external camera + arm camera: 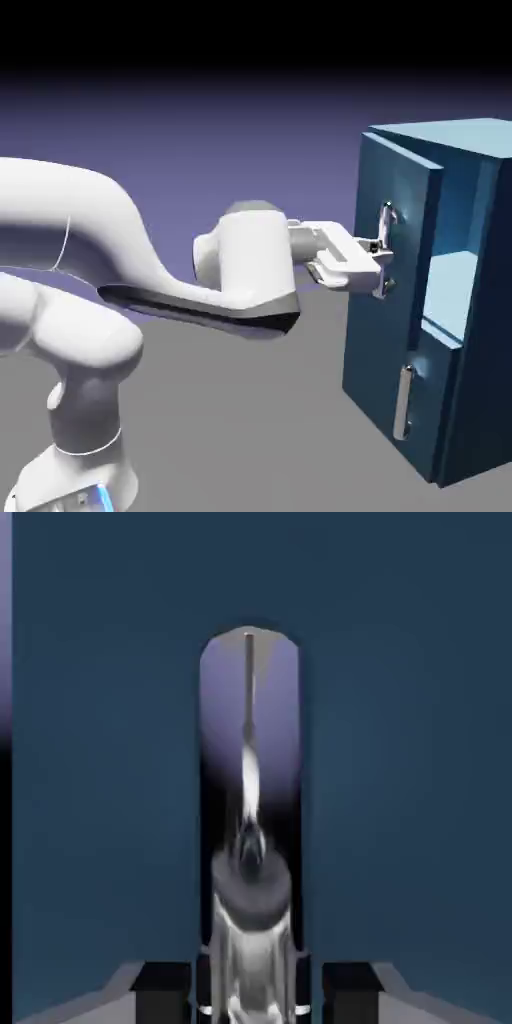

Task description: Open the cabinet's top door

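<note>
**Two fingers shut on the upper handle, door ajar**

Much of the white, smooth, rounded robot arm point(90, 270) is cut off at the exterior view's left and bottom edges. It bends low, then reaches level to the right, wrist thick and cylindrical.

Its white two-finger gripper point(381, 262) points horizontally at the tall boxy dark-blue cabinet point(455, 400) standing at the right, whose right side runs out of frame. The jaws are closed tight on the vertical silver bar handle point(387, 225) of the top door point(392, 190); the fingertips themselves are hard to make out against the metal.

That flat dark-blue upper panel stands swung slightly out from the cabinet front, a lighter blue interior point(450, 290) showing behind its edge. The shorter lower door point(385, 385) sits flush, its own silver bar point(403, 402) untouched.

Hand view: matte blue panel point(400, 762) fills nearly everything. The shiny handle point(248, 842) runs up the middle, glossy and reflective, between dark finger pads point(163, 982) at the bottom edge. Its lower end is blurred.
</note>
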`<act>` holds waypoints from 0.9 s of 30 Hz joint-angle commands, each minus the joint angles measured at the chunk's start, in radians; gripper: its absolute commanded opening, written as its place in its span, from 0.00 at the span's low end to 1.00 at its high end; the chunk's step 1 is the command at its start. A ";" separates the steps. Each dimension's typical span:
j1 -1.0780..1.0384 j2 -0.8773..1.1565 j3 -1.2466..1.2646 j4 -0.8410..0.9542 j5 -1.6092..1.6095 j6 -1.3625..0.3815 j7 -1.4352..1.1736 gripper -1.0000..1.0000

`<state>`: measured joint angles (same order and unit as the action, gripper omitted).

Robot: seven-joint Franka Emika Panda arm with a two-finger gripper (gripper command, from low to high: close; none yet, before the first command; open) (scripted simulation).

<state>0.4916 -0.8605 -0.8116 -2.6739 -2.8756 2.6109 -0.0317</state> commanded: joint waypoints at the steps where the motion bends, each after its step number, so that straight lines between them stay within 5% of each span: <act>1: -0.035 0.017 0.036 -0.006 -0.001 0.000 0.031 0.00; 13: -0.317 -0.031 0.409 -0.180 0.373 -0.131 -0.047 0.00; 27: -0.331 -0.150 0.788 -0.316 0.982 -0.439 -0.251 0.00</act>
<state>0.1604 -1.0100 -0.0233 -2.9899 -1.8920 2.1711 -0.2832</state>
